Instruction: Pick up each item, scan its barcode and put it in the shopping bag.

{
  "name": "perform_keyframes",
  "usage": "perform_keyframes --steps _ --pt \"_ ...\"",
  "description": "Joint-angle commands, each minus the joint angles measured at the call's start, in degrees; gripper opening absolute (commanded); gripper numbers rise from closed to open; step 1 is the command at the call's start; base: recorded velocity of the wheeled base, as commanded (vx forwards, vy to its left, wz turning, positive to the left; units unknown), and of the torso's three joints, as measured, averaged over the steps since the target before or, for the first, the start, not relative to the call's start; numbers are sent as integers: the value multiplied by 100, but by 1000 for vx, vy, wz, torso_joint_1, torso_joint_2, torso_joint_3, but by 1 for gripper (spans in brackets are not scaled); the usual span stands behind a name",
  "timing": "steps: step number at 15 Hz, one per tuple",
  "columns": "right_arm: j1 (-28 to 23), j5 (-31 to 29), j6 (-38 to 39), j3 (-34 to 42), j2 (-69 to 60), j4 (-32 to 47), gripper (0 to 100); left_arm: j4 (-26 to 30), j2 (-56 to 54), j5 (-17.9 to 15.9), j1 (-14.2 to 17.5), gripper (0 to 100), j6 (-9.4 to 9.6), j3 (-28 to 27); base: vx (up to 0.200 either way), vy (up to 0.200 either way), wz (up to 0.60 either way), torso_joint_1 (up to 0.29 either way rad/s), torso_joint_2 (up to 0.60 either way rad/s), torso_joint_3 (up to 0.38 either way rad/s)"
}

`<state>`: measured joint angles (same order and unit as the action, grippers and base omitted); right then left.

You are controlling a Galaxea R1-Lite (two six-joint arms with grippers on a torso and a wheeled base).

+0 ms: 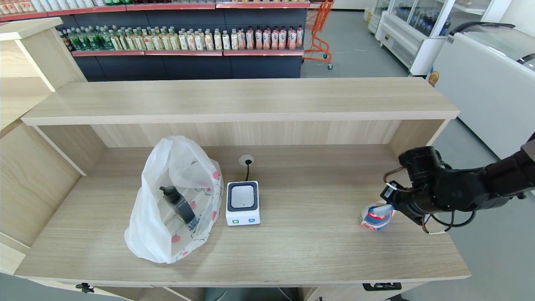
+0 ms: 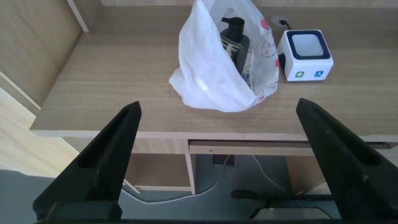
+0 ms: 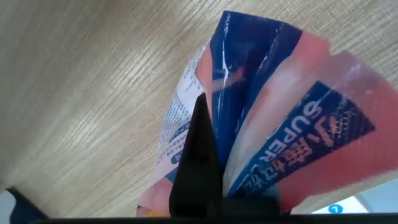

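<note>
The white scanner (image 1: 243, 203) stands on the wooden counter (image 1: 313, 242), glass window facing up. A black cable (image 1: 248, 169) runs from its back edge to a round hole (image 1: 246, 160) in the counter just behind it.

Just to the left of the scanner, almost touching it, sits the white plastic shopping bag (image 1: 146, 217), printed with red spots. Its mouth gapes open toward the scanner. A dark pump bottle (image 1: 179, 204) leans inside the bag, pump end pointing away from the scanner.

Well to the right of the scanner, near the counter's right end, a blue, red and white snack packet (image 1: 376, 217) rests on the wood. The right pincer (image 1: 386, 209) is down at the packet, right against its far side from the scanner. From the right wrist camera the packet (image 3: 280, 124) lies crumpled against the pincer, clamped between its fingers.

The left pincer (image 2: 219, 106) is spread wide and holds nothing. It hangs off the counter's front edge, on the bag's side of the scanner.

Beyond the counter's raised back ledge (image 1: 242, 100), behind the scanner, a store shelf (image 1: 188, 39) carries rows of drink bottles.
</note>
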<state>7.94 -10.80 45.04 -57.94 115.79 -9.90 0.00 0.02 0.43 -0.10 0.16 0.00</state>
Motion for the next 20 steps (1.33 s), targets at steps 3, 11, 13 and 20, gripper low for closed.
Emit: perform_keyframes --steps 3,11,13,20 --pt "147 289 -391 -7 -513 -144 0 0 6 1 1 100 2 0 0 0 0 0 0 0" --pt "-846 6898 -4777 2340 -2895 -1620 0 0 -2 1 1 100 2 0 0 0 0 0 0 0" --pt "-372 6986 -4847 2331 -3124 -1568 0 0 -2 1 1 100 2 0 0 0 0 0 0 0" --pt "1272 6389 -2430 1997 -3633 -1577 0 0 -2 1 10 100 2 0 0 0 0 0 0 0"
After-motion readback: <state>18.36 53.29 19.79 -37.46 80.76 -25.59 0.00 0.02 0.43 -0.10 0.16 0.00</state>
